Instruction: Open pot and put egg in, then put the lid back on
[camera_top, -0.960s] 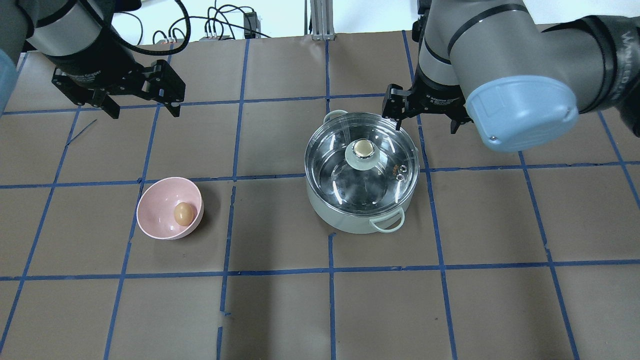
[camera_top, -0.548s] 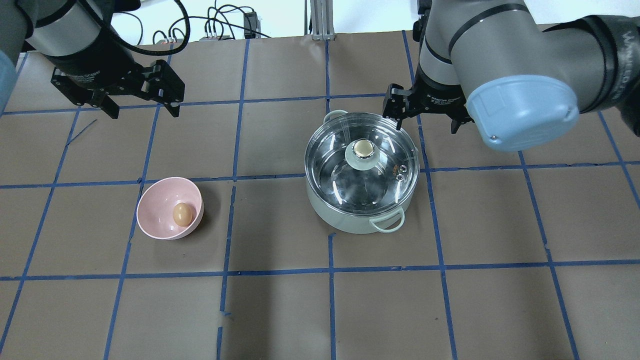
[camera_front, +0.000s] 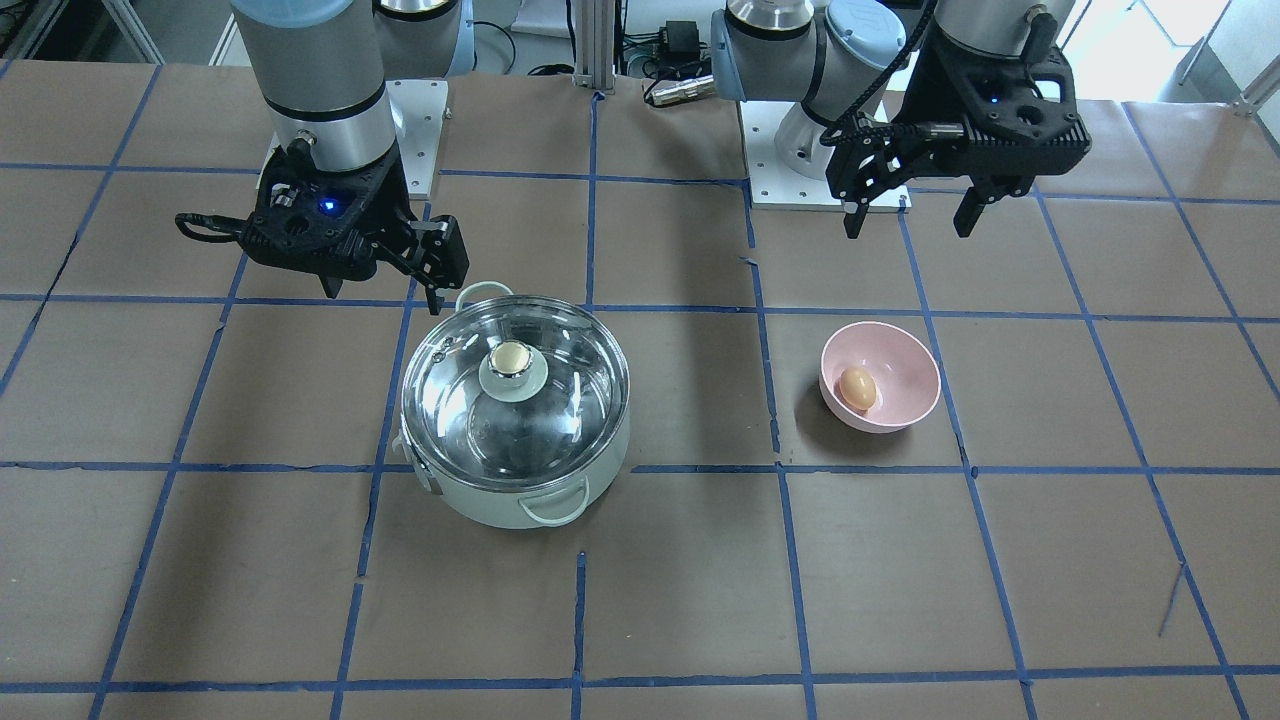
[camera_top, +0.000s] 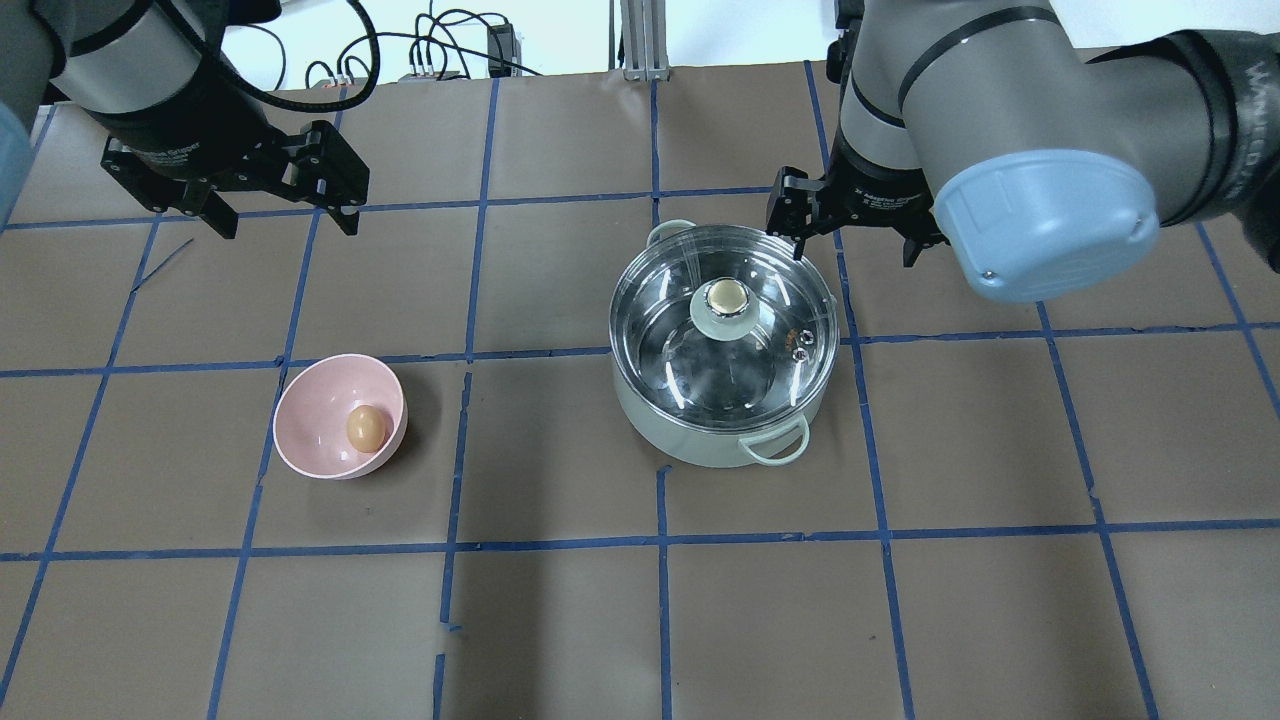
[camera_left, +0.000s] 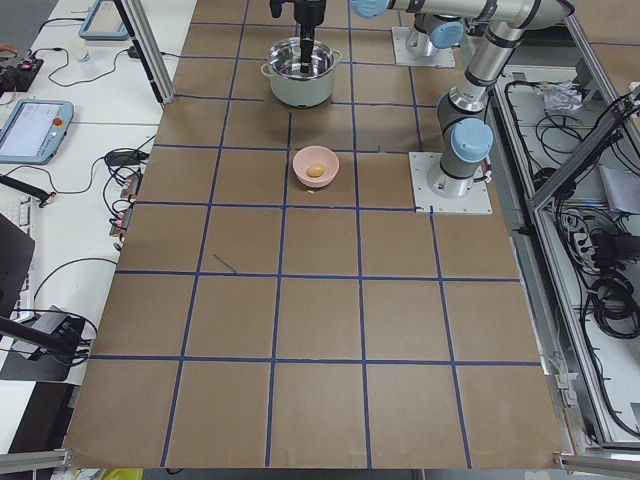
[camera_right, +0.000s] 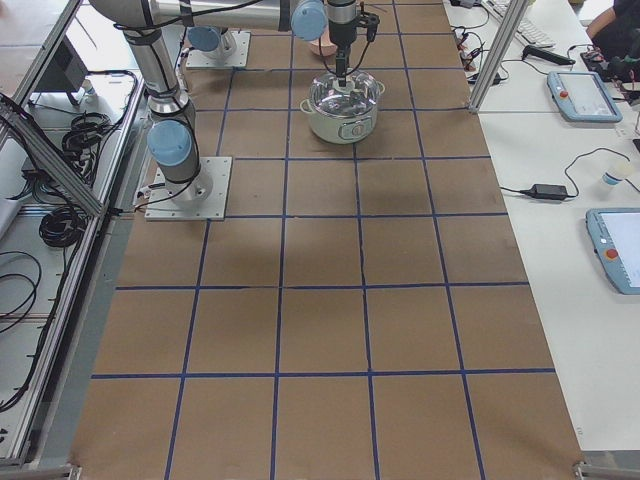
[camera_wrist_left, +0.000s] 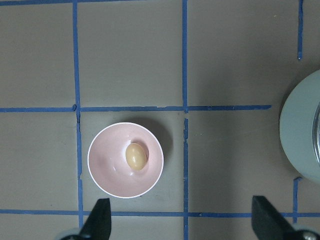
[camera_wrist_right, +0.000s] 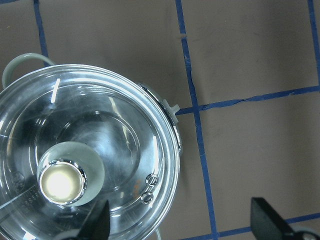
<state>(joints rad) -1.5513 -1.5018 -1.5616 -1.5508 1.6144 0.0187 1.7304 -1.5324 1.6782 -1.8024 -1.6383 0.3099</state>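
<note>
Round pale mint-green pot (camera_top: 700, 445) with a shiny steel interior, standing right of centre on the table in the overhead view. The round clear glass lid (camera_top: 690, 345) with a thin metal rim sits closed on it, and its beige-gold knob (camera_top: 727, 295) on a pale green base points upward. Reflections on the glass make the pot floor hard to read. Two small metal fittings near the lid's right rim are too small to identify. The near loop handle is fully visible, while the far one shows only in part behind the lid edge.

Small tan-brown oval egg (camera_top: 366, 427), lying inside the small pink round bowl (camera_top: 308, 425) to the left of the pot and well apart from it.

Right gripper (camera_top: 851, 253), hanging above the table just beyond the pot's far-right rim. Its jaws are spread wide and hold nothing. In its wrist view both fingertips are cut off by the lower edge, and the pot's left side runs out of frame.

Left gripper (camera_top: 286, 222), hanging at the far left, well apart from the bowl. Its jaws are likewise spread wide and empty. Its wrist view looks straight down on the bowl and egg and shows only a sliver of the pot at the right edge.

Brown paper-covered table (camera_top: 560, 620) with a blue tape grid. In the overhead view the right arm's blue-capped joint hides part of it to the right of the pot. In both side views the pot, bowl and grippers appear very small.
</note>
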